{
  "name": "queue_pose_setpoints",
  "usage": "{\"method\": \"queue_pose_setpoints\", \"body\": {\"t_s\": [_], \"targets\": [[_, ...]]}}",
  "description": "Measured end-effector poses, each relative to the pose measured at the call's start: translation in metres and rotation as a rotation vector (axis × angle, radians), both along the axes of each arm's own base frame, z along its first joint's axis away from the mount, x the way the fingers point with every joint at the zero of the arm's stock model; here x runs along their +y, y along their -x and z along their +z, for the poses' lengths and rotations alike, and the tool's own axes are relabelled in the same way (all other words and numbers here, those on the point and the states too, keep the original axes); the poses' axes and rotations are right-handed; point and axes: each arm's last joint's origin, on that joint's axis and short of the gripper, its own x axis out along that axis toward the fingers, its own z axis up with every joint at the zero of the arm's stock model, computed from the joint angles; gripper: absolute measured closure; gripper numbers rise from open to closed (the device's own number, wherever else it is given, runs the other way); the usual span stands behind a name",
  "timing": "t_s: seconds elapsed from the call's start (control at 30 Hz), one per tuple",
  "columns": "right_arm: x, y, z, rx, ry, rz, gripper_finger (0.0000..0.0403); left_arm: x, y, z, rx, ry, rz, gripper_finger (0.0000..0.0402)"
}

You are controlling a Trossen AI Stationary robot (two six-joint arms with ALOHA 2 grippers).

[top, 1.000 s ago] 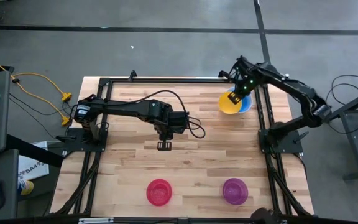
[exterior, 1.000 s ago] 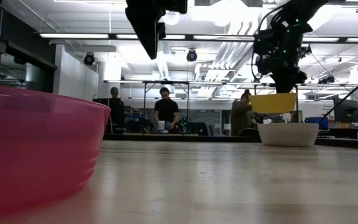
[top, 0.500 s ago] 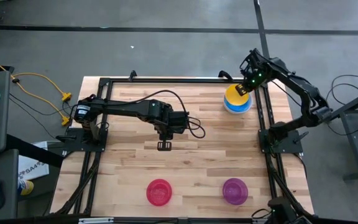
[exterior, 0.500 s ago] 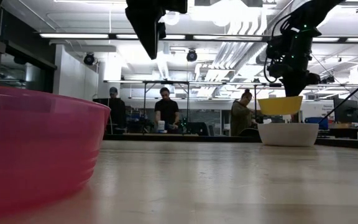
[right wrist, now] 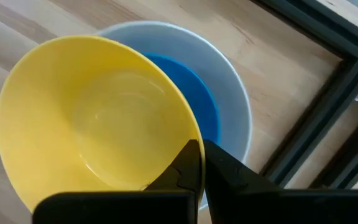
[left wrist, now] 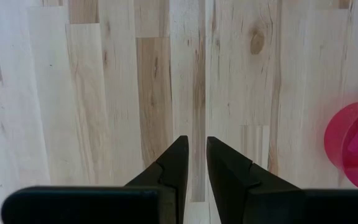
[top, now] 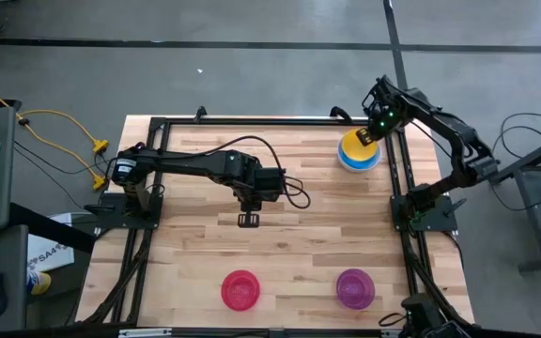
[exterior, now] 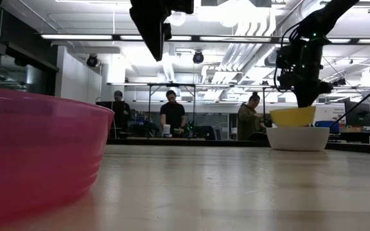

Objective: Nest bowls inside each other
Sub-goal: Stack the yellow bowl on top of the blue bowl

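Note:
A yellow bowl [right wrist: 92, 118] hangs tilted over a blue bowl [right wrist: 194, 87] that sits nested in a white bowl [exterior: 297, 138] at the table's far right. My right gripper [top: 372, 136] is shut on the yellow bowl. In the low view the yellow bowl's underside [exterior: 292, 122] is down at the white bowl's rim. A pinkish red bowl [top: 240, 289] and a purple bowl [top: 355, 287] stand on their bases near the front edge. Over the bare middle of the table, my left gripper [top: 249, 220] points down, open by a narrow gap with nothing in it. My right gripper pinches the yellow bowl's rim [right wrist: 190, 138] on the side toward the table's right edge, one finger inside the bowl and one outside. The fingers come from above, pointing down. The bowl hangs tilted over the blue bowl; whether it touches the blue bowl, I cannot tell.
A black metal frame [top: 397, 169] runs along the table's edges, close beside the white bowl. Bare wood lies between the arms and the front bowls. People stand at benches [exterior: 172, 119] in the room behind the table.
My right gripper has carried the yellow bowl toward the table's right edge and down. The bowl was beside and above the white bowl. Now it is centred over it, with its underside at the rim.

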Motion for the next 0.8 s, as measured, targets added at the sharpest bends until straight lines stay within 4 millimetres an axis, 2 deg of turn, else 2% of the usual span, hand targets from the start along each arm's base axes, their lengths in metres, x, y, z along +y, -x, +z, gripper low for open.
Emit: {"method": "queue_pose_setpoints", "body": {"t_s": [0.47, 0.8], "targets": [[0.000, 0.001, -0.009, 0.021, 0.008, 0.088, 0.0399, 0.000, -0.001, 0.000, -0.008, 0.000, 0.000, 0.0343], [-0.014, -0.006, -0.035, 0.049, -0.062, 0.091, 0.0399, 0.000, -0.001, 0.000, -0.008, 0.001, 0.001, 0.0343]]}}
